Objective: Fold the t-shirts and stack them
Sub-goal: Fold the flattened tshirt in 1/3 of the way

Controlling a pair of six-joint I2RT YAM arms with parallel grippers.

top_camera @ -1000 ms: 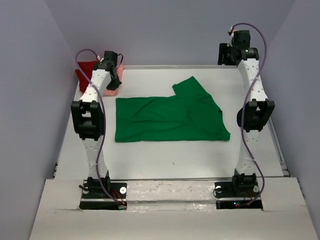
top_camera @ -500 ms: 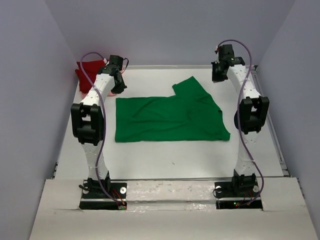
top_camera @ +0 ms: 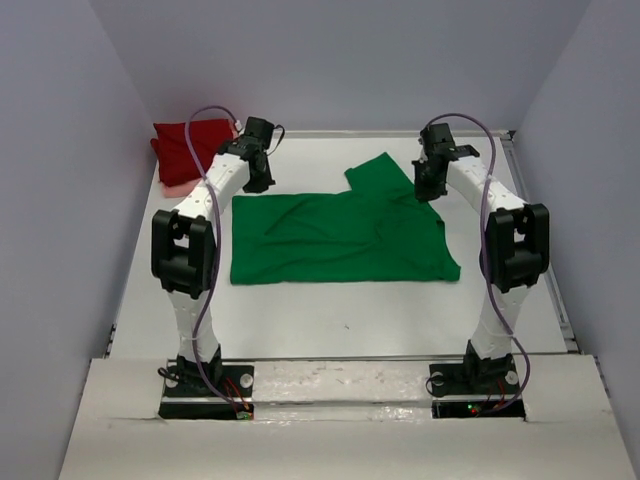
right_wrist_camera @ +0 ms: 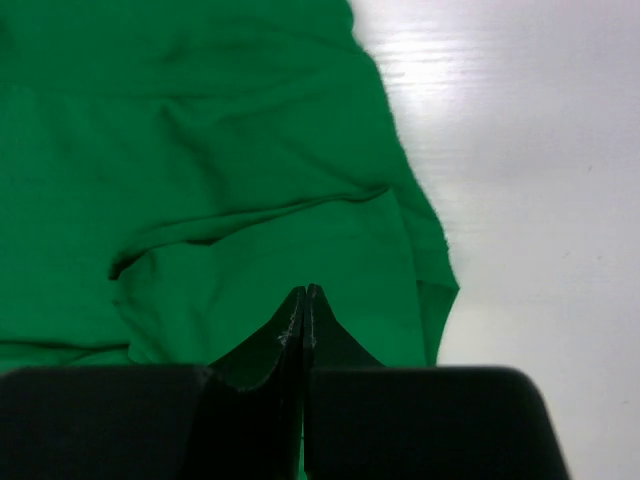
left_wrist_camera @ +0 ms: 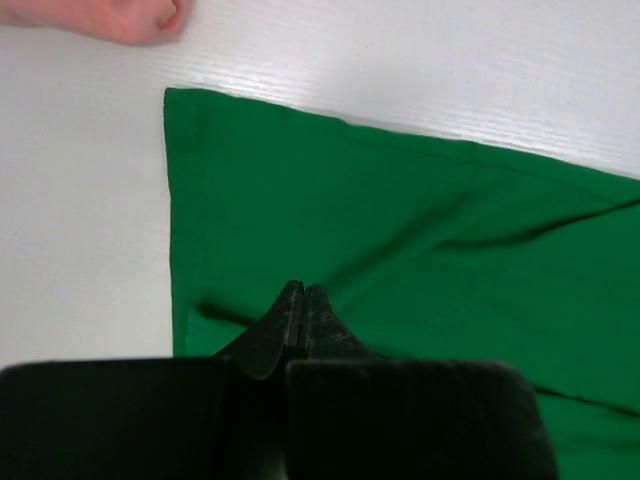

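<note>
The bright green t-shirt (top_camera: 340, 235) lies spread in the middle of the table, one sleeve pointing to the back. In the left wrist view its back left corner (left_wrist_camera: 180, 105) shows, and the right wrist view takes in its right edge (right_wrist_camera: 420, 230). At the back left corner the dark red t-shirt (top_camera: 190, 145) rests folded on the salmon pink t-shirt (top_camera: 173, 186), whose edge (left_wrist_camera: 120, 18) also shows in the left wrist view. My left gripper (top_camera: 260, 180) (left_wrist_camera: 303, 290) hangs shut over the green shirt's back left part. My right gripper (top_camera: 428, 190) (right_wrist_camera: 304, 292) hangs shut over its back right part. Neither holds cloth.
The white table (top_camera: 330, 310) is walled on the left, back and right. A raised rail (top_camera: 555, 290) runs along its right edge. Both arm bases stand at the near edge.
Both arms have swung inward from the back corners to above the green shirt. The right gripper has gone from open to shut.
</note>
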